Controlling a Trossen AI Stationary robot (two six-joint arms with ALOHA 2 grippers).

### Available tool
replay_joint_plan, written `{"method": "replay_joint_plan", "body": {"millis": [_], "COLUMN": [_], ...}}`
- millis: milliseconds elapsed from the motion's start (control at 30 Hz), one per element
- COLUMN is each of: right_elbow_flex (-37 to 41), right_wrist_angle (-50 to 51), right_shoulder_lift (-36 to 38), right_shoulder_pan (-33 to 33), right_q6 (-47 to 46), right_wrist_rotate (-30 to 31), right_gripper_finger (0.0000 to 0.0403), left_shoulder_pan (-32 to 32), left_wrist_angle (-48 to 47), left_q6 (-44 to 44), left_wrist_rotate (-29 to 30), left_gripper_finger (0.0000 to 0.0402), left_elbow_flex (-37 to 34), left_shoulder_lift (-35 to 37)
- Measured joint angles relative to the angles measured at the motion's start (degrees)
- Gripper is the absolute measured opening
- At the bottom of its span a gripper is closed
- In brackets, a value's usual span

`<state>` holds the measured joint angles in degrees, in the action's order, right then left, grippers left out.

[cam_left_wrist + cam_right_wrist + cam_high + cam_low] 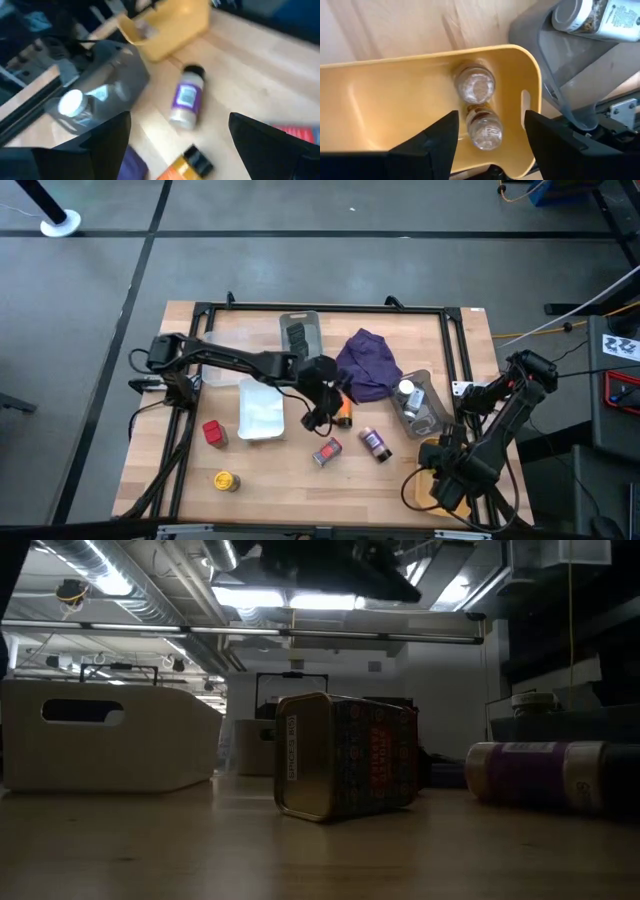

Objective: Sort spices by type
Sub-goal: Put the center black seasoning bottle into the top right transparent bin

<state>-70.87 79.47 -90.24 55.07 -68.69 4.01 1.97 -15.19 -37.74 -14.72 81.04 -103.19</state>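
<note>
A wooden table seen from above, with spice containers partly gathered into trays. At the right front corner, a yellow tray (380,90) holds two clear jars (476,85) lying side by side; the right gripper (490,132) hangs directly over them, fingers spread apart and holding nothing. Just beside it, a grey tray (432,412) contains a white-capped jar (407,392) lying on its side. A white tray (260,412) sits left of centre, and a dark tray (300,332) at the far edge holds dark grey tins. The left gripper (322,412) hovers mid-table above an orange jar (344,416), fingers wide and empty, next to a purple cloth (368,364). Loose on the wood: a purple-labelled jar (374,443), a patterned red tin (327,451), a red jar (214,432) and a yellow jar (226,480)
</note>
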Motion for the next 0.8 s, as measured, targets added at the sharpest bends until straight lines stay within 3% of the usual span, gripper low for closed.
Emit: {"method": "replay_joint_plan", "body": {"millis": [233,433,800], "right_elbow_flex": [-1.94,-2.34,-2.34], "right_wrist_angle": [0.00,-0.08,-0.36], "right_shoulder_lift": [0.00,0.00,0.00], "right_shoulder_pan": [-0.51,-3.78,-11.44], "right_q6": [-0.02,-0.04,0.13], "right_wrist_rotate": [0.01,-0.04,-0.11], "right_gripper_finger": [0.0227,0.0227,0.0227], "left_shoulder_pan": [0.99,1.85,1.82], "left_wrist_angle": [-6.05,-6.88,-4.32], "left_q6": [-14.04,-24.51,-34.84], "left_wrist_rotate": [0.91,6.36,13.94], "left_gripper_finger": [0.0319,0.0319,0.0319], "left_elbow_flex": [1.04,1.04,1.04], "left_shoulder_lift": [-4.25,-7.64,-13.94]}}
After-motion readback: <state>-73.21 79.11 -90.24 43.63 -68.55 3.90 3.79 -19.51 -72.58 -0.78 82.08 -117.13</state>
